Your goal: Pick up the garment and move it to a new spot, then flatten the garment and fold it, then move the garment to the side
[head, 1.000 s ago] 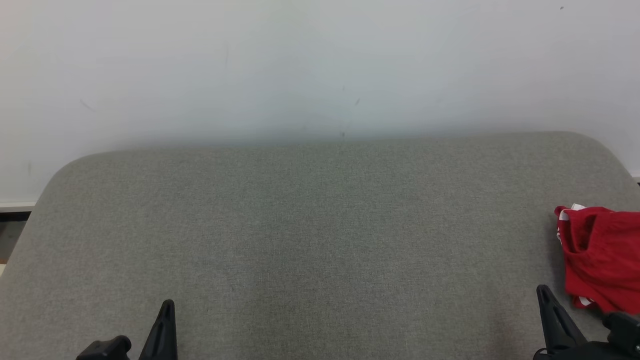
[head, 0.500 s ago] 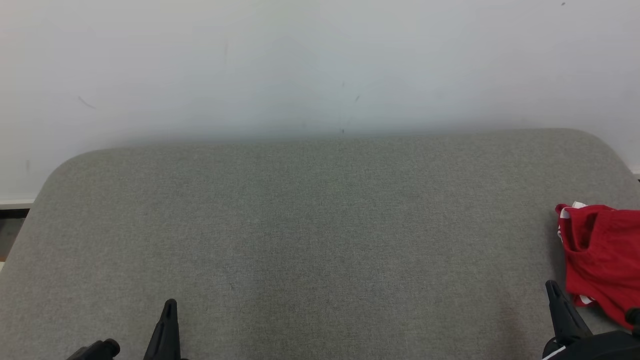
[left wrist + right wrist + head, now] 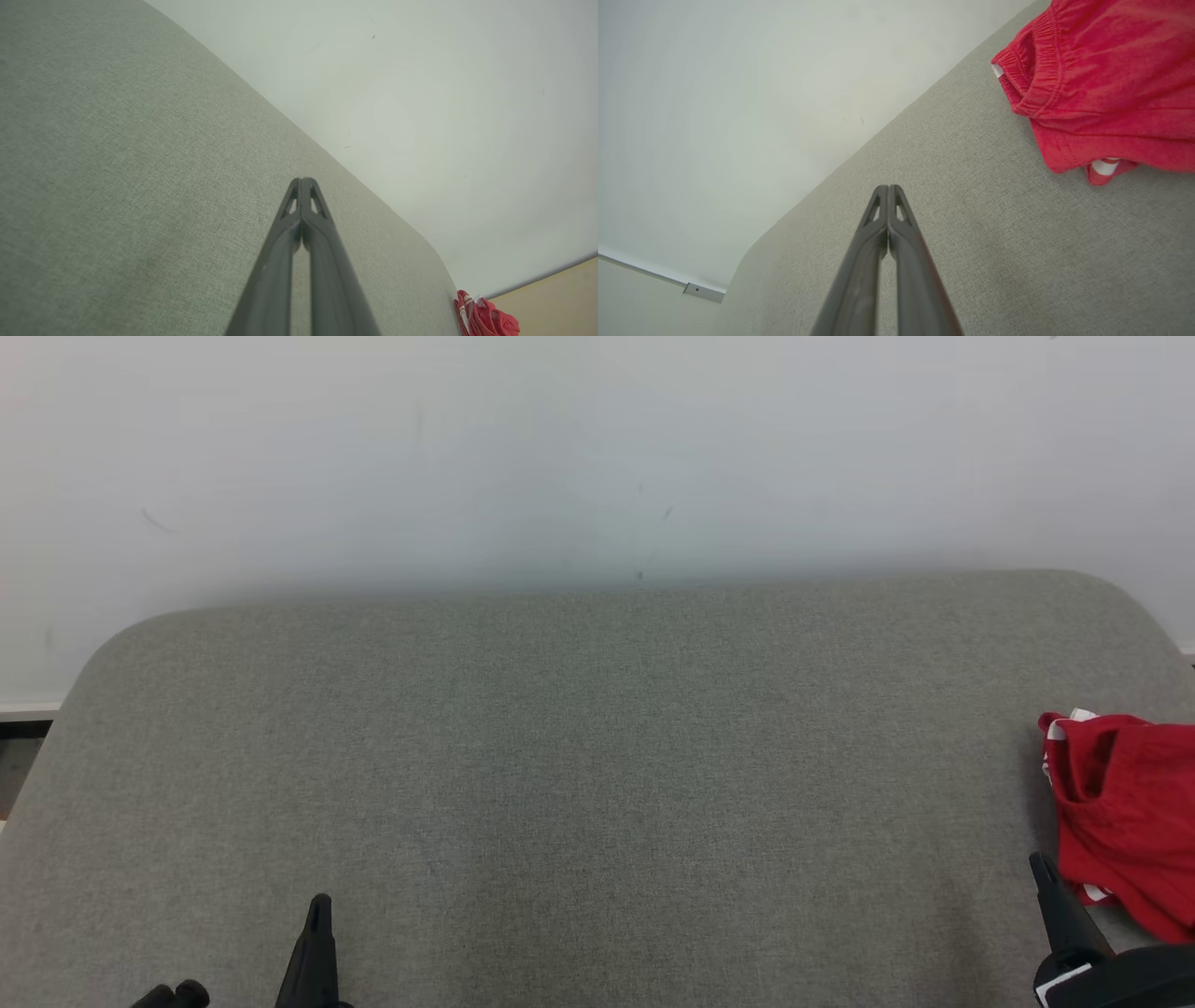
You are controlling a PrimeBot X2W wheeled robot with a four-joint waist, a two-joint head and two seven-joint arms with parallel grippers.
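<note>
A crumpled red garment [image 3: 1125, 812] with white trim and an elastic waistband lies at the right edge of the grey fabric surface [image 3: 597, 756]. The right wrist view has it at the upper right [image 3: 1101, 79], and it is small and far off in the left wrist view [image 3: 486, 319]. My right gripper [image 3: 1044, 870] is shut and empty, just left of the garment's near edge and apart from it [image 3: 887, 188]. Near the front left, my left gripper [image 3: 319, 905] hangs shut on nothing over bare fabric [image 3: 302, 180].
A white wall [image 3: 597, 457] rises directly behind the grey surface, whose far corners are rounded. A strip of dark floor [image 3: 19, 756] shows past the left edge. Bare fabric stretches between the two grippers.
The camera has tipped a little, shifting the whole picture. My right gripper has slid right and slightly up in the head view, toward the garment's near edge. The left gripper has kept about the same height.
</note>
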